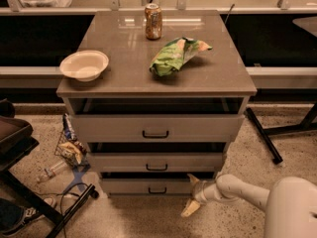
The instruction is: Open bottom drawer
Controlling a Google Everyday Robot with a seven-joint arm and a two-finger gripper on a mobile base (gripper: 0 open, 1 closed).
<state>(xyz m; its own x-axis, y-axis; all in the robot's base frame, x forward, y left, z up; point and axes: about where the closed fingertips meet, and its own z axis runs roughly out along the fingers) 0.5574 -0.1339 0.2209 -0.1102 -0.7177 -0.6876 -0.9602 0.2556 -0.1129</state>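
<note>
camera view | hand point(191, 194) spread, at bottom drawer point(143, 186) right edge

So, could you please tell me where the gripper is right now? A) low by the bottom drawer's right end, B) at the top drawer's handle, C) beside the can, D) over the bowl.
A: the open gripper hangs low near the floor at the right end of the bottom drawer, well to the right of its handle.
</note>
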